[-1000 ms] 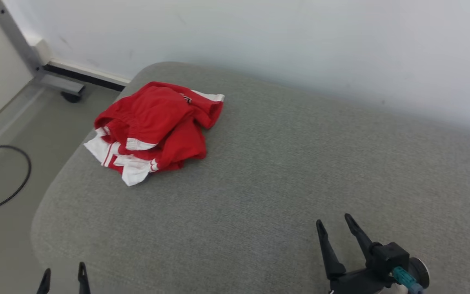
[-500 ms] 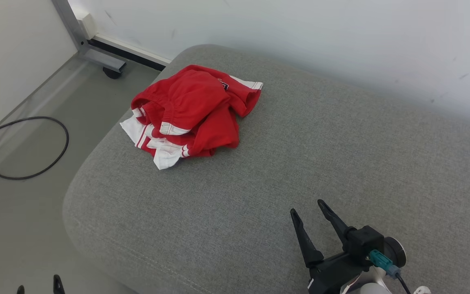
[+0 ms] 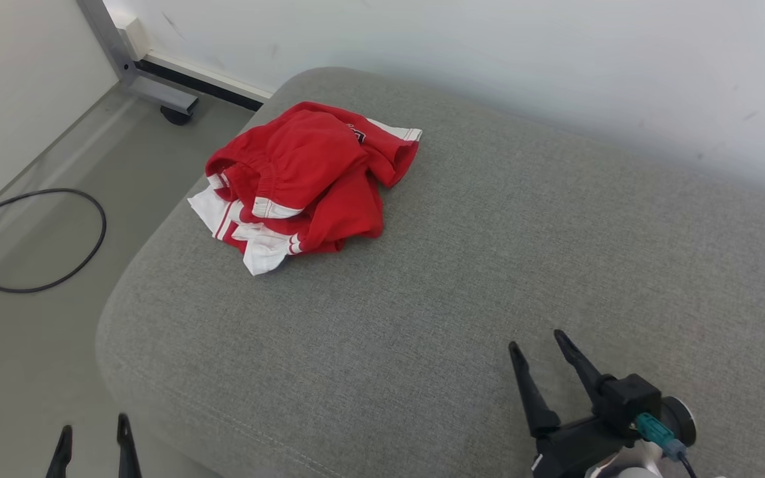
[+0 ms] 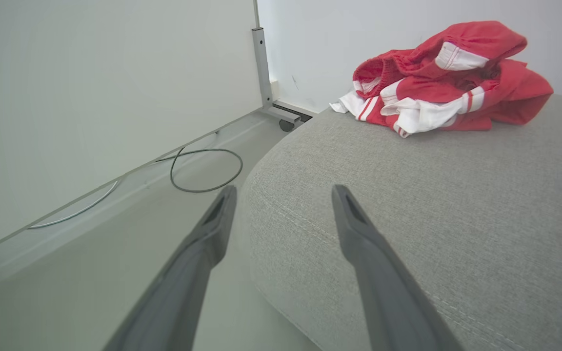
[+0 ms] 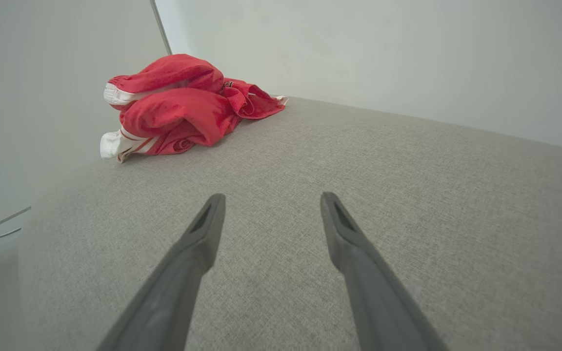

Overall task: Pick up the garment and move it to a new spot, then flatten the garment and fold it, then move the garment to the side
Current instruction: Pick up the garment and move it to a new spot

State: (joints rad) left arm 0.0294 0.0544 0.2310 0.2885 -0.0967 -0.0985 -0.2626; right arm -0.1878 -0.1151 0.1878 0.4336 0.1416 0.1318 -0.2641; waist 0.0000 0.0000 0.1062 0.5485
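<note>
**Item 1. Red and white crumpled cloth garment** [image 3: 303, 182]. Heaped in the upper left of the head view, on the far left corner of the seat and close to its rounded edge. A white striped hem spills toward that edge. The folds match those of a second ago. The garment's shift in the frame goes with the whole picture, so the camera has turned and the cloth has not moved. Nothing touches it.

**Item 2. Grey woven upholstered seat** [image 3: 422, 299]. Broad and bare apart from Item 1, with plenty of free surface toward the right of the frame.

**Item 3. Left tool, two long dark fingers** [image 3: 93, 423]. Lower left corner, fingers spread and holding nothing. It hangs off the seat's near left edge, above the grey floor [image 3: 24, 372], well apart from the garment.

**Item 4. Right tool, two long dark fingers** [image 3: 535, 338]. Lower right, fingers spread and holding nothing, above bare seat and well apart from the garment. It sits slightly further right in the frame than half a second ago. The arm itself moved, not only the camera.

**Item 5. Surroundings.** Black looped cable [image 3: 24, 290] on the floor at left; pale wall [image 3: 489, 66] behind.

**Assessment.** The change looks like re-aiming and small arm moves only. The pick-up is not yet begun, and both tools must first reach the heap.
</note>
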